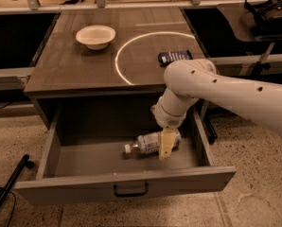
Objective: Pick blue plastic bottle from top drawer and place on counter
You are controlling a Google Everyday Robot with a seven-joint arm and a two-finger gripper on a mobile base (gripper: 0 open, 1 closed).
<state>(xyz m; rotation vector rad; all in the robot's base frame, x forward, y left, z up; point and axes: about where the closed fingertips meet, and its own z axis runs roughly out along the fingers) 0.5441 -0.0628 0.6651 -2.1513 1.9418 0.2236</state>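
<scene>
Floor at the far left carries a thin black pole (9,187) lying slantwise toward 7 o'clock. Next comes the counter (70,67), its top marked with a bright white arc (117,60); at 10 o'clock on that top sits a pale bowl (95,35), upright and well apart from the arc's line.

Below the counter the top drawer (48,150) stands pulled out toward 6 o'clock, its dark handle (130,189) centred on the front panel.

On the drawer floor, right of centre, the blue plastic bottle (148,144) lies on its side. Its white cap points to 9 o'clock, dipping slightly toward 8, and its base points to 3 o'clock. It has not yet left the drawer.

The gripper (165,148) hangs down inside the drawer at the bottle's 3 o'clock end, and its yellowish part crosses in front of the bottle's base half. It looks to be touching or just beside the bottle. How far apart the jaws stand, or whether they are clamped on the bottle, cannot be told.

At 12 o'clock from the gripper, on the counter inside the arc, lies a dark flat packet (175,56). The white arm (212,86) reaches in from 3 o'clock, passing over the counter's right front corner.
</scene>
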